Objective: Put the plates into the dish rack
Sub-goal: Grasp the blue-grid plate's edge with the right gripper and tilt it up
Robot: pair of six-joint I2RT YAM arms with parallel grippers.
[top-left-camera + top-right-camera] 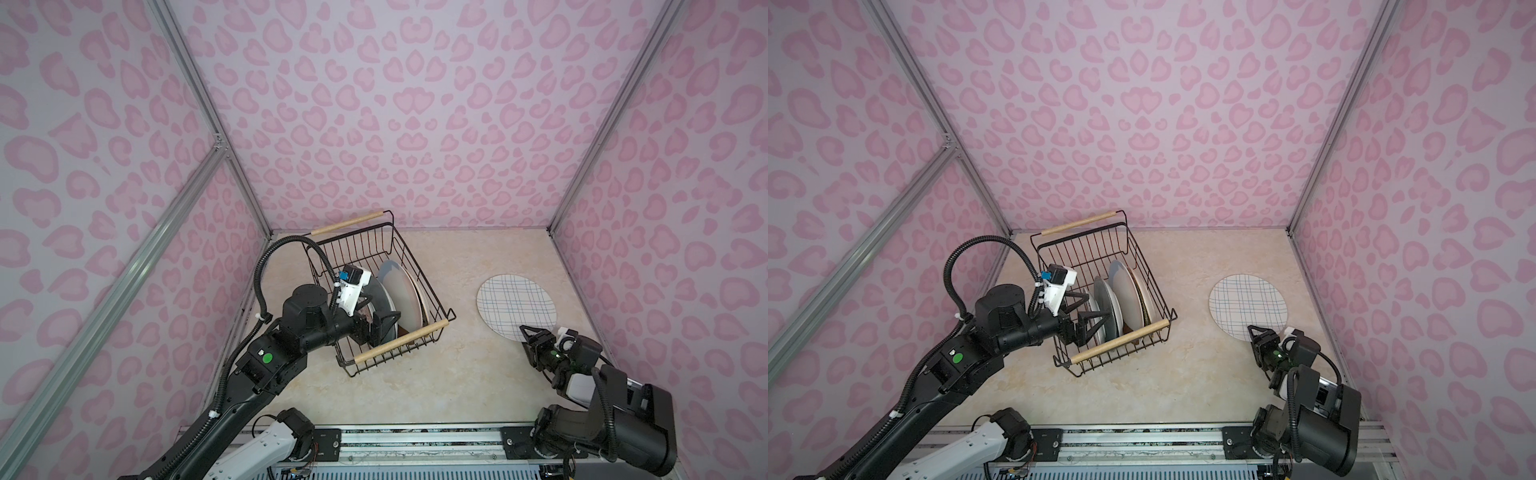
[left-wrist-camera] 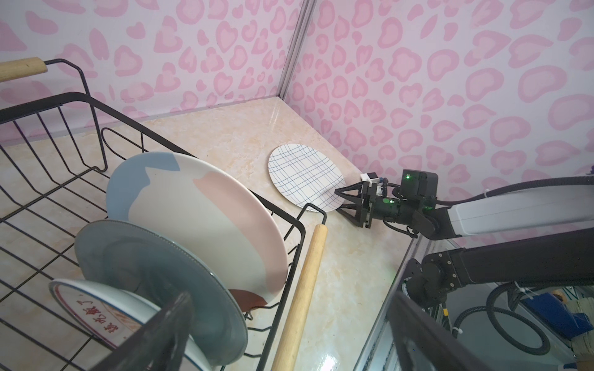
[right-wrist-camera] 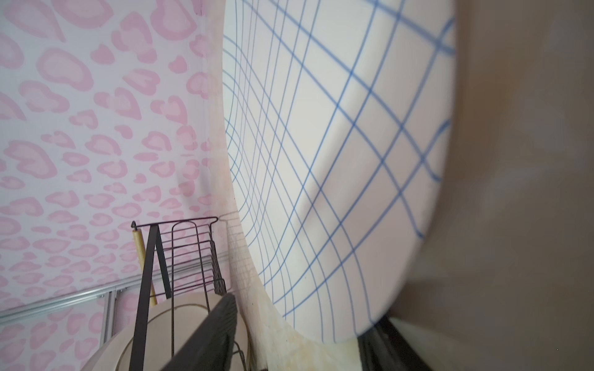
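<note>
The black wire dish rack (image 1: pixel 419 270) (image 1: pixel 1142 257) stands at the left middle of the table. In it stand on edge a pastel blue, cream and pink plate (image 2: pixel 199 208), a grey-blue plate (image 2: pixel 154 257) and a white plate with red Chinese characters (image 2: pixel 96 308). My left gripper (image 1: pixel 1098 307) (image 2: pixel 291 295) hovers wide open at the rack's near end beside these plates and grips nothing. A white plate with blue grid lines (image 1: pixel 516 305) (image 3: pixel 321 144) lies flat at the right. My right gripper (image 1: pixel 528 332) (image 2: pixel 339 201) is open, its jaws astride this plate's near rim.
The rack has two pale wooden handles, the near one (image 1: pixel 401 343) towards the table's front. Pink patterned walls close the table on three sides; the grid plate lies near the right wall (image 1: pixel 623 291). A metal rail (image 1: pixel 415 440) runs along the front edge.
</note>
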